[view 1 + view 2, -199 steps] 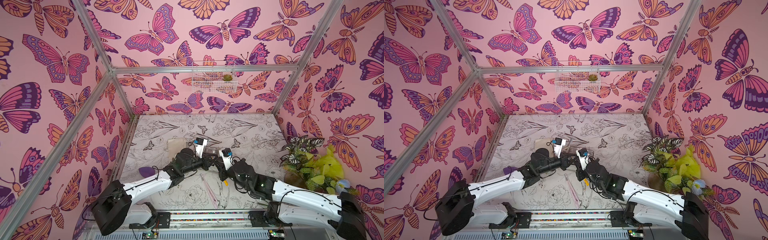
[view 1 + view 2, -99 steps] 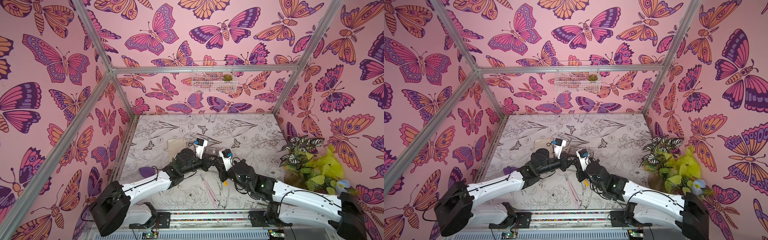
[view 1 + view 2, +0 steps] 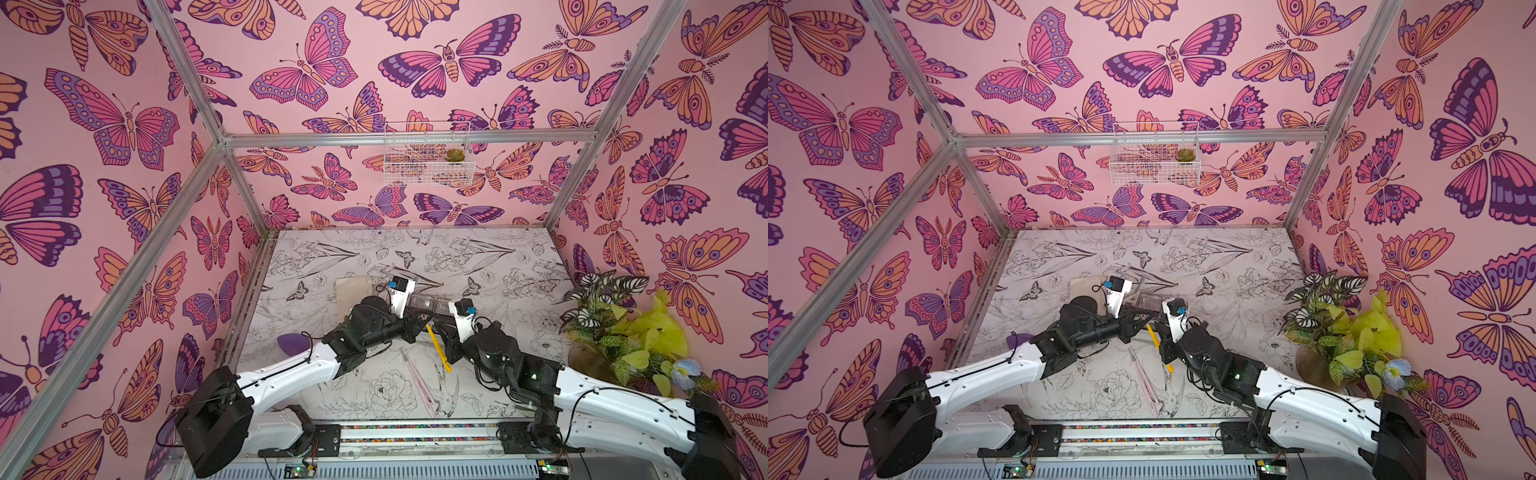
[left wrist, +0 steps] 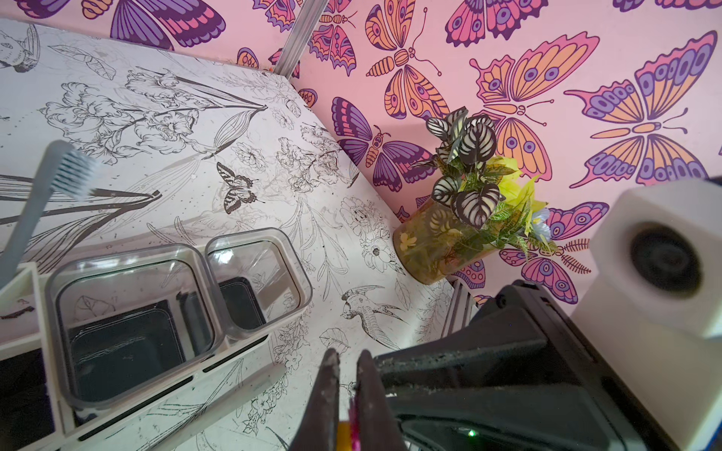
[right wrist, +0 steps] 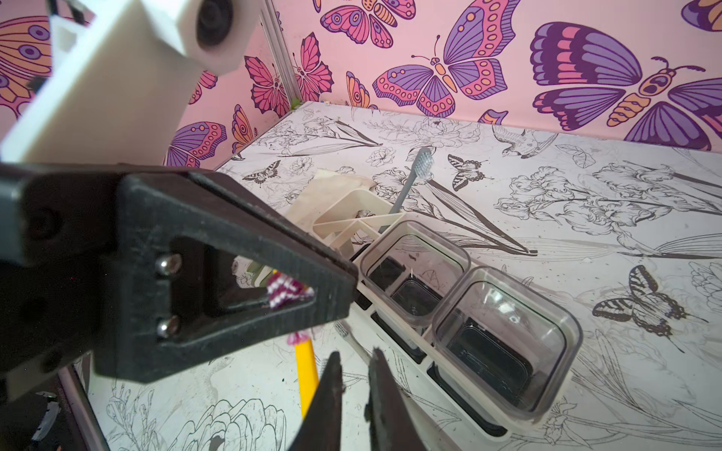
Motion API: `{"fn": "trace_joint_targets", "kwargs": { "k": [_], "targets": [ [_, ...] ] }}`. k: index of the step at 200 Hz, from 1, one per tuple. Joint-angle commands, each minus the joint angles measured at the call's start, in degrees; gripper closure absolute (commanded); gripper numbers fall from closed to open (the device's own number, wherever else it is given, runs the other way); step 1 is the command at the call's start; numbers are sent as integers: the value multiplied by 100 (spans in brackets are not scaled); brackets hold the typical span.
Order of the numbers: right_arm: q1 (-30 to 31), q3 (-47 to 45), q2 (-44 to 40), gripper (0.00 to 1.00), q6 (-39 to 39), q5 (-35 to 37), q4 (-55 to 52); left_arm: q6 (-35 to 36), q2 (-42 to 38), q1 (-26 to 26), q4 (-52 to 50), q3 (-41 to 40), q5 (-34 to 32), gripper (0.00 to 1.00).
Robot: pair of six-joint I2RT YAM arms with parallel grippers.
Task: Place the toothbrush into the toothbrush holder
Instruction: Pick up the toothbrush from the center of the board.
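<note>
The toothbrush holder (image 3: pixel 432 305) (image 3: pixel 1148 301) is a white caddy (image 5: pixel 340 218) with two clear cups, standing mid-table. My left gripper (image 3: pixel 422 318) (image 4: pixel 347 353) is shut on the head end of a yellow toothbrush (image 3: pixel 436 345) (image 3: pixel 1158 345) (image 5: pixel 306 375) just in front of the caddy (image 4: pixel 242 351). Its handle slants down toward me. My right gripper (image 3: pixel 440 328) (image 5: pixel 355 353) hovers beside that handle, jaws nearly together with nothing between them. A grey toothbrush (image 4: pixel 74 172) (image 5: pixel 424 162) stands in the slotted compartment.
A whitish toothbrush (image 4: pixel 218 402) (image 5: pixel 351 339) lies along the caddy's near side. A pink one (image 3: pixel 419 382) lies nearer the front edge. A tan cloth (image 3: pixel 353 286) sits left of the caddy, a purple object (image 3: pixel 293 343) at left, a potted plant (image 3: pixel 602 328) at right.
</note>
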Motion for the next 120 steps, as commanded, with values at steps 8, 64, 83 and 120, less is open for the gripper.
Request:
{"fn": "trace_joint_targets", "kwargs": {
  "k": [8, 64, 83, 120],
  "targets": [
    [-24, -33, -109, 83, 40, 183, -208, 155, -105, -19, -80, 145, -121, 100],
    [-24, -218, -507, 79, 133, 424, -607, 407, -315, -19, -304, 190, -440, 100],
    [-24, -314, -736, 75, 126, 462, -717, 478, -389, -3, -322, 185, -508, 100],
    [-24, -376, -1192, 64, 162, 768, -1188, 713, -527, 11, -331, 168, -611, 100]
  ]
}}
